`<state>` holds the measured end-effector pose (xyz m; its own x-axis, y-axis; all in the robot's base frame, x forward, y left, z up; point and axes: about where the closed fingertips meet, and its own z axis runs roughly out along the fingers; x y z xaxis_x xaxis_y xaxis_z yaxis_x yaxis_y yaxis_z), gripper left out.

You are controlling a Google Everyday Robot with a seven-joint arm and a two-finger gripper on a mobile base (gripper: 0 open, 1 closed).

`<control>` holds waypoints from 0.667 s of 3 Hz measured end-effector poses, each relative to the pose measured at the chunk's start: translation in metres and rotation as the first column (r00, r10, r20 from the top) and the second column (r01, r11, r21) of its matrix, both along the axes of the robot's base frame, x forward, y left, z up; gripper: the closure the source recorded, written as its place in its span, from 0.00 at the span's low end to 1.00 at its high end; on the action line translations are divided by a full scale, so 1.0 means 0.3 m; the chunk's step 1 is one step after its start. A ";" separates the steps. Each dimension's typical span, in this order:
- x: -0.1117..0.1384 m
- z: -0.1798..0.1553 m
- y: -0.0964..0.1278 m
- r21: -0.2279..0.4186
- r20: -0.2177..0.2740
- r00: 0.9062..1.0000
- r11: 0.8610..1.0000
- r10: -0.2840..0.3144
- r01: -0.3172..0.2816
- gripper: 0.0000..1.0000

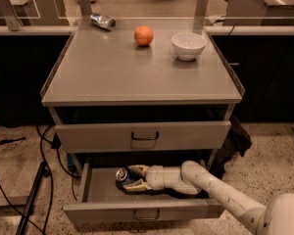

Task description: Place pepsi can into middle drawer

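Note:
The middle drawer [142, 210] is pulled open below the upper drawer front. The pepsi can [122, 175], dark with a silver top, sits inside it toward the left-centre. My gripper [131, 177] reaches into the drawer from the right on a white arm, its pale fingers [137, 169] spread around the can's right side, one above it and one below. The can's body is mostly hidden by the fingers and shadow.
On the cabinet top [112, 77] lie a silvery can [103, 21] on its side at the back left, an orange [143, 35] and a white bowl [188, 45]. The upper drawer [143, 136] is closed. Cables [44, 151] and a stand leg [32, 199] lie on the floor at left.

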<state>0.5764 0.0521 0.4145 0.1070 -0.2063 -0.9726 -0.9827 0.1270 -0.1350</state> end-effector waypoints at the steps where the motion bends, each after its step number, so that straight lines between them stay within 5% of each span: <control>1: 0.000 0.000 0.000 0.000 0.000 1.000 1.000 0.000 0.000 0.81; 2: 0.000 0.000 0.000 0.000 0.000 1.000 1.000 0.000 0.000 0.58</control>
